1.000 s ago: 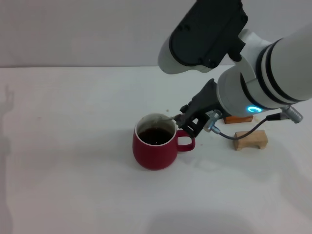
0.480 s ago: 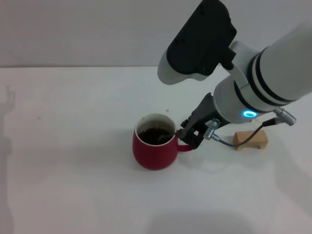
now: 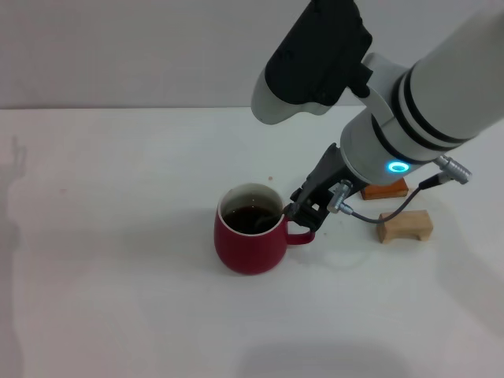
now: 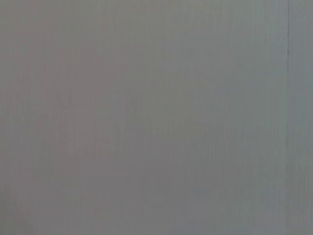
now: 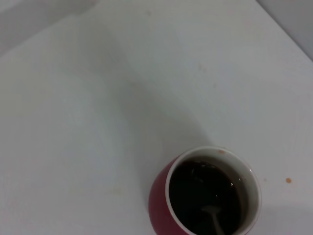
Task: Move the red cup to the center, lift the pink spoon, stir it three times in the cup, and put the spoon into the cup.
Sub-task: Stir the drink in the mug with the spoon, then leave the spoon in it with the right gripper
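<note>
Red cup (image 3: pixel 250 239) holds the pink spoon (image 5: pixel 213 216), right gripper's (image 3: pixel 302 211) jaws pinching it.

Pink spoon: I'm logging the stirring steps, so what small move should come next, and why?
Probably sweep the pink spoon around again: its bowl sits in the dark liquid of the red cup, with the right gripper at the rim above the handle.

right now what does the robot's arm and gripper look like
Only the right arm shows: thick white cylindrical links with black bands, a black-and-white housing near the top, and a glowing cyan ring light. The right gripper is black with angular jaws. A grey cable with metal plugs loops beside it. The left arm is out of view.
</note>
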You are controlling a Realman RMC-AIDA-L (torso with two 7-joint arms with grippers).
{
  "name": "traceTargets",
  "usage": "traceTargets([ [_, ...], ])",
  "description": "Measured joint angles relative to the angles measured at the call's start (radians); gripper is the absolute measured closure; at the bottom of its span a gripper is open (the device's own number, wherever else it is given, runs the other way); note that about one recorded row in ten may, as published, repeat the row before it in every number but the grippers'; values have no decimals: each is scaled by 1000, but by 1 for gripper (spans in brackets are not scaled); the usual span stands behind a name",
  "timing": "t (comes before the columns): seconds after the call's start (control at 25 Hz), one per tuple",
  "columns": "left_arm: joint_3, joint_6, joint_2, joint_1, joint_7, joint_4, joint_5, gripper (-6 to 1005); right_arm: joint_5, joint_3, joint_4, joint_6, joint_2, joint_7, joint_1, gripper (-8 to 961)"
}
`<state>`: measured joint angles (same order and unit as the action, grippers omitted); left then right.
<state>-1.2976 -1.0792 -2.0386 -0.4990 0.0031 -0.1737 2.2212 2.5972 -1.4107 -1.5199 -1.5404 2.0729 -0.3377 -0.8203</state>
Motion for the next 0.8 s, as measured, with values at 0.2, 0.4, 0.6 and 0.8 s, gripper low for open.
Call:
traceTargets([
  [0.2,0,-3,-1,-1,0,-2,0,259,-8,-30,69,0,-1,-33,-42,802],
  [0.4,0,-5,-1,-1,0,-4,0,259,-26,-61,132,-6,-2,-66,-91,802],
  [0.6,0,-5,-2,-6,0,-4,0,260,-38,-82,164,-33,-3,-93,-122,802],
  [0.8,0,-7,-2,-9,0,-4,-1,260,-66,-83,167,-50,-3,-110,-131,802],
])
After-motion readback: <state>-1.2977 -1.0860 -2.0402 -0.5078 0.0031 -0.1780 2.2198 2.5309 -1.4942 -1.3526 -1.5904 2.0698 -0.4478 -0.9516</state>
